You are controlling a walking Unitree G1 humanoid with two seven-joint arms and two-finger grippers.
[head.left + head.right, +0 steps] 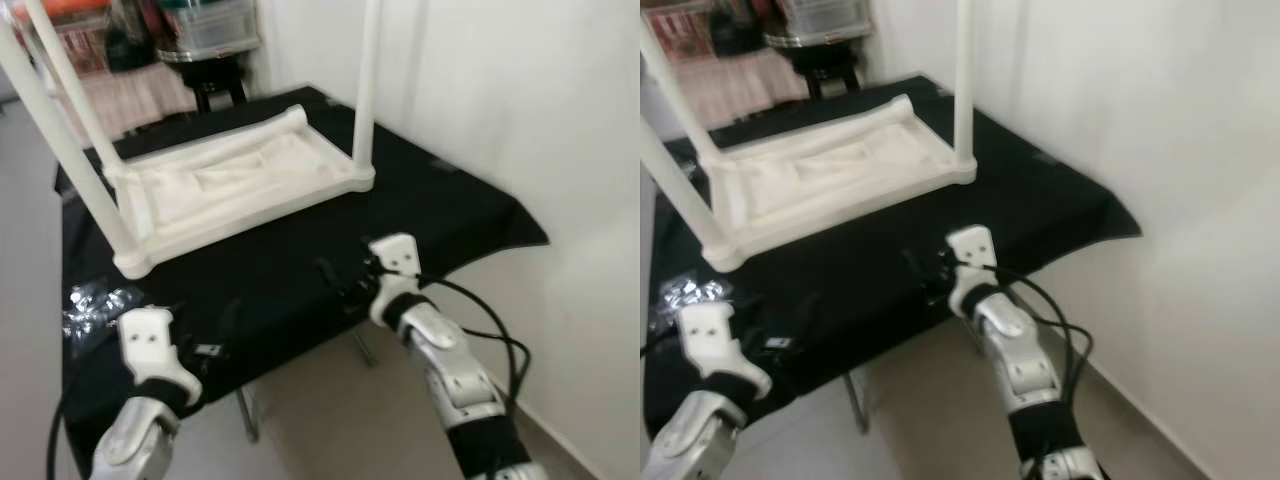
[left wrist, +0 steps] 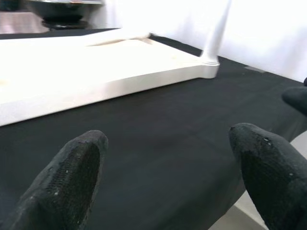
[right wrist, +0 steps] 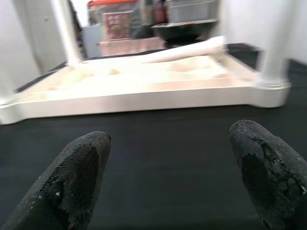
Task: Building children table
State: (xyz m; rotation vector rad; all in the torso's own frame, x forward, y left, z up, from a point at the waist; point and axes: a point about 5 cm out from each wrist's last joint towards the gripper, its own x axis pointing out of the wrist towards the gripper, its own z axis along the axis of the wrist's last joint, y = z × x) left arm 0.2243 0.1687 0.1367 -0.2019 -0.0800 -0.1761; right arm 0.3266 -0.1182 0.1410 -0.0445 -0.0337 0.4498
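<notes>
So the white kids' table top (image 1: pixel 240 185) is lying upside down on the counter (image 1: pixel 440 215), which has a black cloth over it. Three legs are standing up from the corners: near-left leg (image 1: pixel 60 150), far-left leg (image 1: pixel 70 75) and near-right leg (image 1: pixel 366 85). A 4th leg (image 1: pixel 250 132) is lying loose along the far edge of the top, w/ one end resting at the far-right corner, so that one isn't upright.

Left gripper (image 2: pixel 168 177) is at the front-left part of the counter, well above the black cloth and short of the table top. Its fingers (image 2: pixel 72 182) are spread wide apart w/ nothing between them, just cloth underneath. Right gripper (image 3: pixel 168 177) is at the front edge of the counter near the middle, aimed at the long near side of the table top, fingers (image 3: pixel 261 167) also wide apart and empty. Neither one is touching the table top.

There's a crinkly clear plastic bag (image 1: pixel 95 300) on the cloth at the front-left, just beside the left gripper's wrist. Black cable (image 1: pixel 490 340) loops off the right arm. White wall (image 1: pixel 520 100) runs along the robot's right side. Behind the counter there's a dark stool (image 1: pixel 215 85) w/ some kind of container on it, plus a blurry cluttered shelf; can't make out what's on that tbh.
</notes>
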